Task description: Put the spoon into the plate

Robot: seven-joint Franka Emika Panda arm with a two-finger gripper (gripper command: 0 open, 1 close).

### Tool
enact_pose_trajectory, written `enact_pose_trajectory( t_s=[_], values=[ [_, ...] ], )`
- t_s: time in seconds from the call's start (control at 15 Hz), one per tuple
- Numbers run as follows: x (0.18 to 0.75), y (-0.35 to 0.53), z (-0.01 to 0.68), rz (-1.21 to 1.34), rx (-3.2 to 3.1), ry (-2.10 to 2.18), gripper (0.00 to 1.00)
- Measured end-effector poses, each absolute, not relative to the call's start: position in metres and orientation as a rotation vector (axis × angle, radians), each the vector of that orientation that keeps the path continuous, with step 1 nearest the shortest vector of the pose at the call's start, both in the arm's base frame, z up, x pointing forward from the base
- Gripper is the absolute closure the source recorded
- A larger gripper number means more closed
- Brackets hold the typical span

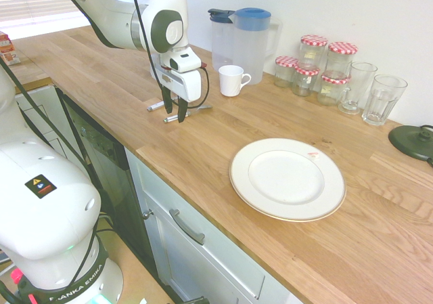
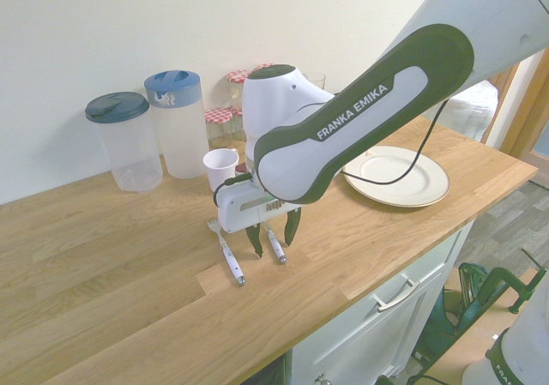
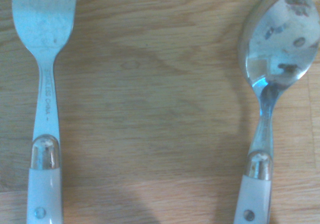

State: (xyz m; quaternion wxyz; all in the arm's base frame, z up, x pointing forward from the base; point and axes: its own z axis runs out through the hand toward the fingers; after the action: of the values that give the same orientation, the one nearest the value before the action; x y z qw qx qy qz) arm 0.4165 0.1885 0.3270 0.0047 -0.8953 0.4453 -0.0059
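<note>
In the first exterior view, the hand is hanging over the spoon, its fingers standing spread and pinching nothing; the plate is lying well apart on the bench.

In the second exterior view, the fingertips are straddling the spoon's white handle, with the fork lying just beside; good work here means centring over that handle, lowering straight and closing evenly, the outer finger clearing the fork.

In the wrist view, the spoon's bowl is pointing away from its handle, so gripping squarely across the handle should limit twisting.
</note>
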Motion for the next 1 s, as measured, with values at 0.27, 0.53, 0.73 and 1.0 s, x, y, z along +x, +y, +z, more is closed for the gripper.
enact_pose_trajectory(
  t_s=[0.27, 0.53, 0.73, 1.0],
  values=[
    [0.414, 0.186, 0.325, -0.02, -2.797, 1.393, 1.0],
    [0.411, 0.188, 0.324, -0.025, -2.795, 1.38, 1.0],
    [0.409, 0.194, 0.325, -0.027, -2.798, 1.364, 1.0],
    [0.413, 0.187, 0.347, -0.059, -2.759, 1.339, 1.0]
  ],
)
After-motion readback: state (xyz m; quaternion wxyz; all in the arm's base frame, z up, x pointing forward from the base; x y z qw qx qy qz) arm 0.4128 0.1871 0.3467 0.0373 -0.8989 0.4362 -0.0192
